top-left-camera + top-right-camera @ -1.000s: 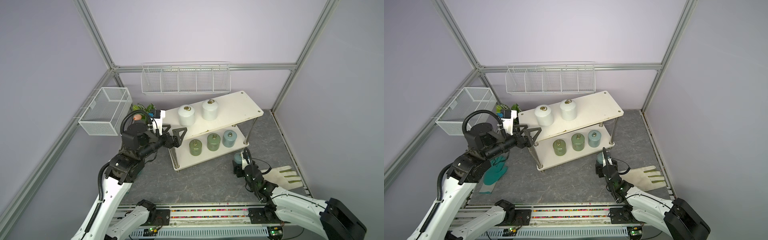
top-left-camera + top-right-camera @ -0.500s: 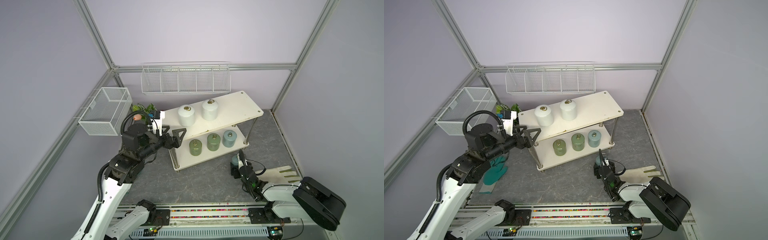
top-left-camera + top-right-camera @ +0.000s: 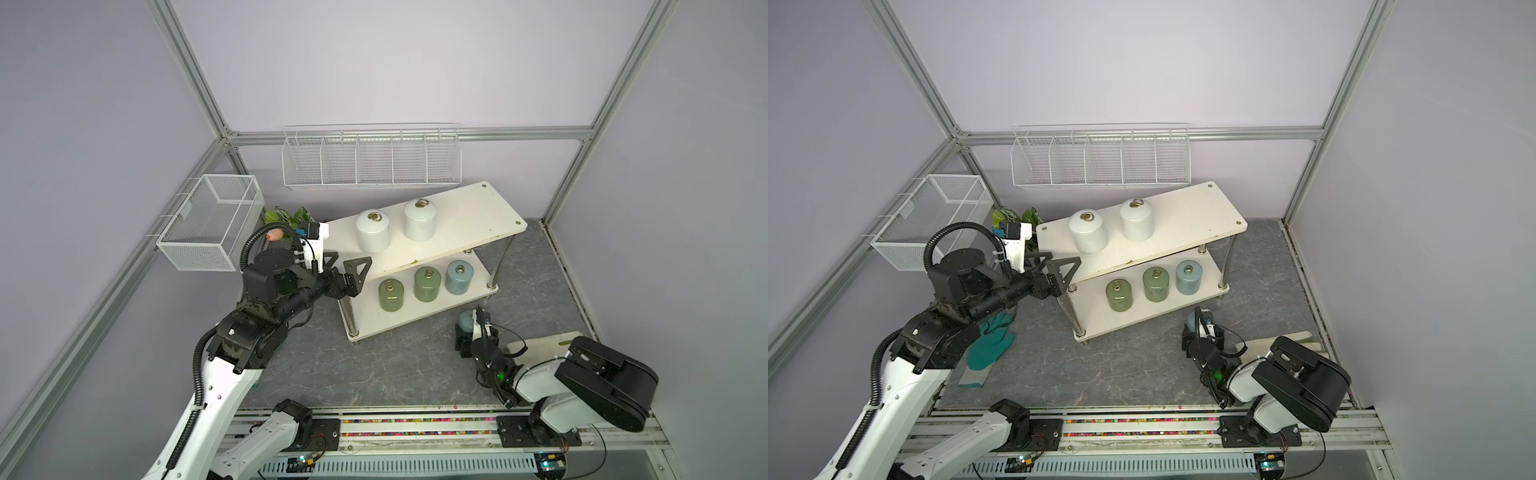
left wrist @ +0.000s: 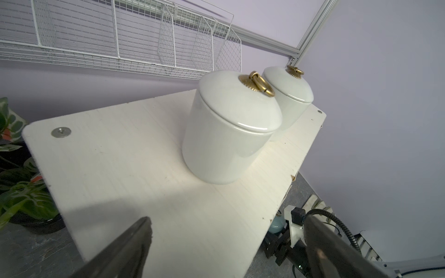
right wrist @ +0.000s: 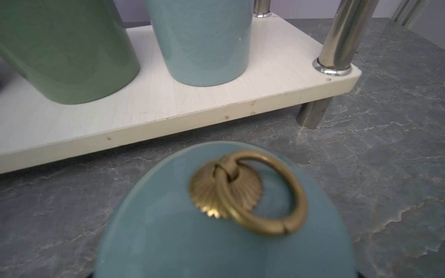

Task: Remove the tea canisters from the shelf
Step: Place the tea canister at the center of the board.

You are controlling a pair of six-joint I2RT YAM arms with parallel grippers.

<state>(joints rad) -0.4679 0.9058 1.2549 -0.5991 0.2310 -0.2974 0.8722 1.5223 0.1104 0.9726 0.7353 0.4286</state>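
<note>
Long wire basket (image 3: 371,160) on back wall, well beyond left gripper (image 3: 347,262). Mesh basket (image 3: 210,226) on side wall, outboard of it. Leafy plant (image 3: 286,216) near, behind it; pinkish bit (image 3: 274,235) there, maybe a flower. Teal glove (image 3: 988,345) on grey marbled mat (image 3: 374,365), below it. Cream glove (image 3: 540,343) just beside right gripper (image 3: 466,332).

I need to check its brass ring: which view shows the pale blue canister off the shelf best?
The right wrist view: the pale blue canister fills the foreground, brass ring close up. Both top views show it small, partly behind the right arm. The left wrist view shows a sliver.
</note>
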